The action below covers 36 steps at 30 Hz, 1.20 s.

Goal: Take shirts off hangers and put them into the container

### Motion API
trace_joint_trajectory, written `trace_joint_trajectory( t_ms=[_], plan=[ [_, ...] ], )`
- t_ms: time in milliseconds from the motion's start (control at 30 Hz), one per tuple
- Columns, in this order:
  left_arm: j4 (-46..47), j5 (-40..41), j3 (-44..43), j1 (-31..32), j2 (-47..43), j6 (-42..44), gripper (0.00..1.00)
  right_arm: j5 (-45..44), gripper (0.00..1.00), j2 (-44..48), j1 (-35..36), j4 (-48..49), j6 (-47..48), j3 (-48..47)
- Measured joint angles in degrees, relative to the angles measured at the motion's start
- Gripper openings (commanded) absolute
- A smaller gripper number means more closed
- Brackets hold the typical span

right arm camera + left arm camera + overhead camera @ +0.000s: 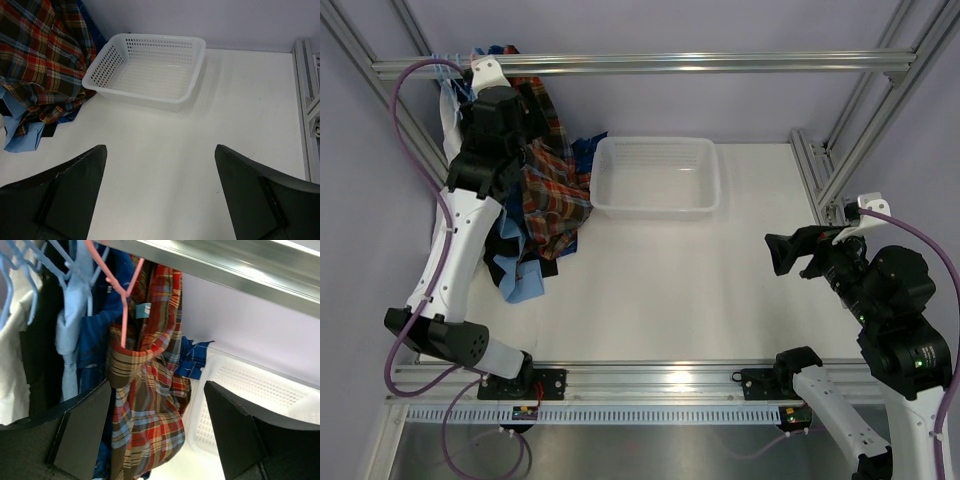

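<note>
The left gripper [157, 407] is reaching in with fingers spread wide, straddling the red-orange-navy plaid cloth shirt [150, 370] hanging on its thin pink wire hanger [123, 300]; the shallow white perforated plastic basket [107, 67] is sitting just beside, ready; the right gripper [160, 150] is hovering open, clear.

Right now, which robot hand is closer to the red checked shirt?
Left. The left gripper is right beside the hanging shirt, open toward it. The right gripper is across the table, on the basket's other side.
</note>
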<state>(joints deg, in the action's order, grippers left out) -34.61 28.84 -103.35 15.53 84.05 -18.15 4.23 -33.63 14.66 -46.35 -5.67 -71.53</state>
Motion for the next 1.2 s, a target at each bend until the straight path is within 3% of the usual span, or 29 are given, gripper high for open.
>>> trace_joint_trajectory(
  t_ms=[100, 533, 633, 667, 800, 1000, 1200],
  plan=[
    [-0.4, 0.5, 0.0, -0.5, 0.9, 0.3, 0.8, 0.0, 0.99, 0.0, 0.0, 0.0, 0.0, 0.0],
    [-4.0, 0.5, 0.9, -4.0, 9.9, -0.5, 0.61, 0.0, 1.0, 0.9, 0.0, -0.3, 0.0, 1.1],
    [-4.0, 0.3, 0.9, -4.2, 9.9, -0.7, 0.43, 0.0, 0.99, 1.7, 0.0, -0.7, 0.0, 1.4],
    [-4.1, 0.1, 0.9, -4.3, 9.9, -0.6, 0.31, 0.0, 1.0, 1.9, 0.0, -1.1, 0.0, 1.4],
    [-3.8, -1.4, 1.0, -4.7, 9.3, 0.3, 0.0, 0.0, 1.0, 2.6, 0.0, -2.1, 0.0, 1.4],
    [1.5, -4.0, 6.1, -5.3, 4.3, 5.8, 0.0, 0.5, 1.0, 3.0, 0.0, -2.8, 0.0, 1.4],
    [2.7, -5.7, 5.8, -5.3, -2.6, 12.1, 0.0, 1.5, 0.99, 3.0, 0.0, -3.3, 0.0, 1.4]
  ],
)
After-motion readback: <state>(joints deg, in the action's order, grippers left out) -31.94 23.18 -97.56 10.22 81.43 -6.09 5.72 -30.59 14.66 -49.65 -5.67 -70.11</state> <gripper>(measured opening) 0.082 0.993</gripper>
